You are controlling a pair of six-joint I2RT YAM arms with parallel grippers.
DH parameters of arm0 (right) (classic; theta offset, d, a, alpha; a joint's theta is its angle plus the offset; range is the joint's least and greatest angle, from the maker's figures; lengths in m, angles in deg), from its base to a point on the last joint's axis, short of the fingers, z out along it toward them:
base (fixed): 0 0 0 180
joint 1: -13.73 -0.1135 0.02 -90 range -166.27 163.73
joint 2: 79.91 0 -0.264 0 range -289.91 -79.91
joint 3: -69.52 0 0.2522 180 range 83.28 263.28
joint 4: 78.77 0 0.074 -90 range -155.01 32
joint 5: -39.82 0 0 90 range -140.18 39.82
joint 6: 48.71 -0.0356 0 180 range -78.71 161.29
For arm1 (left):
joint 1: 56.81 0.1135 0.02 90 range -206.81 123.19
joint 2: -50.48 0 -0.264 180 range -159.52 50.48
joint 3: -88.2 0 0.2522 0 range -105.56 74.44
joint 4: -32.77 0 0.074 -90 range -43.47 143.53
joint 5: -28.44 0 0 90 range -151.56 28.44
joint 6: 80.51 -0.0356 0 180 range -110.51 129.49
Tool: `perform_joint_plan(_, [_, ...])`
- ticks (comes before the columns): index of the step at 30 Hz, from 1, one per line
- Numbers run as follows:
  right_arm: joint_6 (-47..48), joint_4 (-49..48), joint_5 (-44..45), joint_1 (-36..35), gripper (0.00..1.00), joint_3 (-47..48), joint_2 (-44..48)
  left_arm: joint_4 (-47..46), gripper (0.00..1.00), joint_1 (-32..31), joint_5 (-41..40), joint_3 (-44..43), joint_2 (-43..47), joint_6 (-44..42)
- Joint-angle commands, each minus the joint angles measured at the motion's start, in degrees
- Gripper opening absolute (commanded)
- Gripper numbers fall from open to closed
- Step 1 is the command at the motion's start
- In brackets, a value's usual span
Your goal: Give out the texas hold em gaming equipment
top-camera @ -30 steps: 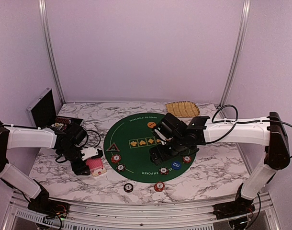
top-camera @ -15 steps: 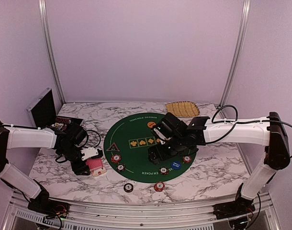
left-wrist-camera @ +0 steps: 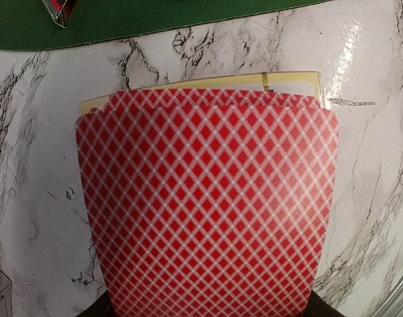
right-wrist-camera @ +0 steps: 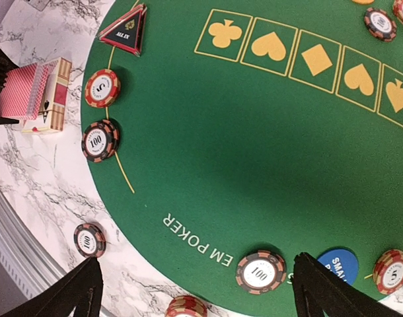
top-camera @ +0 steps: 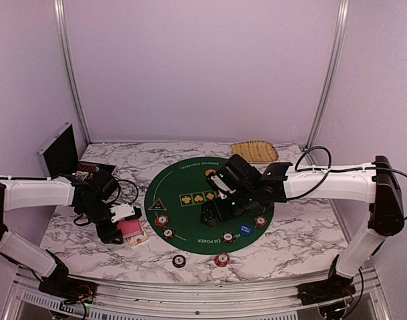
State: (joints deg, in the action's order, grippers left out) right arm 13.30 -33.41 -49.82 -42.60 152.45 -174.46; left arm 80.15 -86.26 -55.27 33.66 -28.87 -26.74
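My left gripper (top-camera: 118,229) is shut on a stack of red-backed playing cards (left-wrist-camera: 208,205), held just above the cream card box (left-wrist-camera: 287,82) on the marble, left of the green mat (top-camera: 190,181). That stack hides its fingers in the left wrist view. My right gripper (right-wrist-camera: 198,290) hangs open over the mat's near part with nothing between its fingers. A dark 100 chip (right-wrist-camera: 259,271) lies close by its right finger. Next to that are a blue button (right-wrist-camera: 338,264) and a red chip (right-wrist-camera: 391,271). At the mat's left edge sit a black-triangle marker (right-wrist-camera: 125,30), a red chip (right-wrist-camera: 102,88) and a dark chip (right-wrist-camera: 99,140).
Two chips lie off the mat on the near marble, one dark (top-camera: 179,261) and one red (top-camera: 221,259). An orange button (top-camera: 211,173) is on the mat's far part. A tan woven tray (top-camera: 255,151) stands at the back. An open black case (top-camera: 60,150) is at the far left.
My right gripper has drifted left across the mat, still open. My left gripper has kept its hold on the red cards and shifted slightly.
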Motion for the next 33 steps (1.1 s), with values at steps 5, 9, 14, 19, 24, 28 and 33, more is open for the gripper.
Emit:
perform_joint_plan(5, [-2.72, -5.59, -5.77, 0.45, 0.98, -0.37, 0.07, 4.02, 0.06, -0.42, 3.32, -3.96, 2.42, 0.65])
perform_joint_plan(9, [-4.11, -8.49, -9.06, 0.53, 0.98, -0.57, -0.52, 5.12, 0.02, -0.76, 4.13, -5.17, 2.97, 1.04])
perform_joint_plan(14, [-6.8, -14.47, -15.24, 1.09, 0.98, -0.94, -1.38, 6.83, 0.02, -1.27, 4.94, -7.39, 3.78, 1.58])
perform_joint_plan(19, [-10.65, -22.28, -22.74, 1.4, 0.98, -0.59, -3.95, 8.76, 0.02, -2.29, 6.25, -10.93, 4.07, 2.36])
perform_joint_plan(24, [-16.87, -34.21, -30.88, 1.84, 0.98, -1.22, -7.54, 9.78, 0.02, -3.37, 7.77, -13.87, 3.71, 3.07])
perform_joint_plan(28, [-21.67, -42.74, -35.82, 1.93, 0.98, -1.13, -10.16, 10.19, 0.01, -4.23, 8.28, -14.83, 3.67, 3.32])
perform_joint_plan(33, [-28.2, -51.05, -39.38, 2.03, 0.97, -0.48, -13.93, 10.23, 0.01, -4.74, 8.46, -15.66, 3.88, 3.23])
